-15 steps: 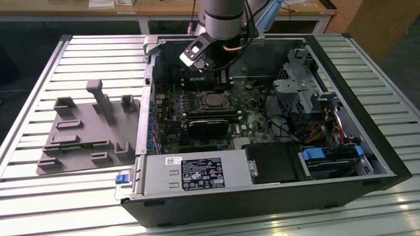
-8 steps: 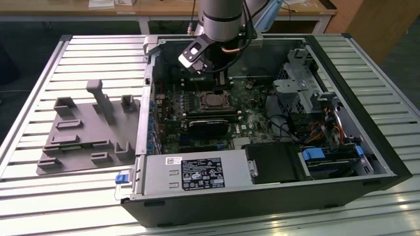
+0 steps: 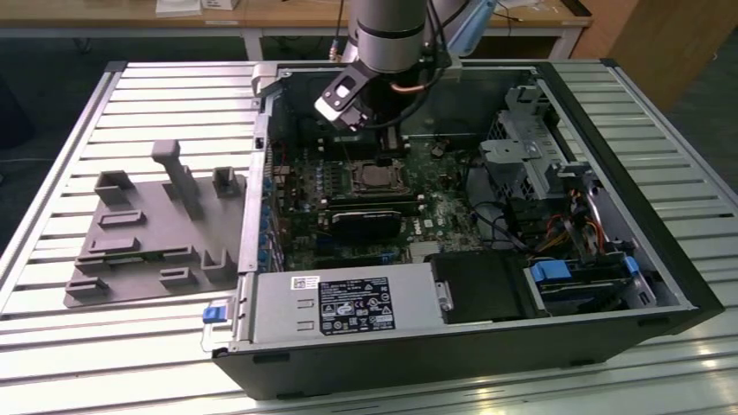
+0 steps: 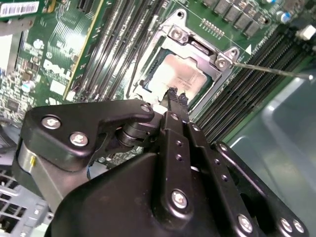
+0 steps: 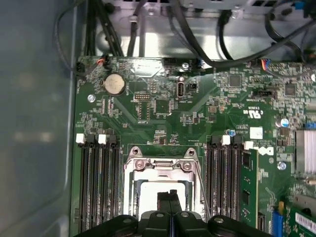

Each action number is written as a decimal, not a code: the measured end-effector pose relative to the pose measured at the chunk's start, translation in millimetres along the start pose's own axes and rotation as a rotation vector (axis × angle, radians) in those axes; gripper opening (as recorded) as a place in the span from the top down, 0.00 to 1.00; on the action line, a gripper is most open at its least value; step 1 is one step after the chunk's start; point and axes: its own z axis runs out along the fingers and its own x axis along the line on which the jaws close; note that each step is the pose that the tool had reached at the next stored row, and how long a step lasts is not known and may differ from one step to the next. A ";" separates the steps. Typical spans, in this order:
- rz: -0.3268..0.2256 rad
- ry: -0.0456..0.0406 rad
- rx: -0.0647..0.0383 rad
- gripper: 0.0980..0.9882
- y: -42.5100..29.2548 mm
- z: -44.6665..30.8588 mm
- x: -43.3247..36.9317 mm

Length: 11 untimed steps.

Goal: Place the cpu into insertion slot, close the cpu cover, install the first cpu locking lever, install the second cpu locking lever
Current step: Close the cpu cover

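The cpu (image 4: 181,73) shows its silver top inside the insertion slot (image 3: 372,175) on the green motherboard. The cpu cover (image 4: 213,81) lies flat over it, framing the chip in its window. A thin metal locking lever (image 4: 271,70) sticks out sideways from one corner of the socket. In the first wrist view the cpu (image 5: 145,197), cpu cover (image 5: 158,165) and a lever (image 5: 200,185) along the socket's side also show. My gripper (image 4: 177,95) hovers just above the socket's edge, its black fingers pressed together with nothing between them. It hangs inside the case in the exterior view (image 3: 366,128).
Long black memory slots (image 5: 98,187) flank the socket on both sides. A black card (image 3: 369,218) sits just in front of the socket in the open computer case (image 3: 645,285). Cables (image 5: 197,34) run along the case's wall. A grey fixture (image 3: 150,233) lies on the exterior view's left.
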 end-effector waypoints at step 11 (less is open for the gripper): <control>-0.188 -0.0118 -0.001 1.00 0.0 0.8 0.0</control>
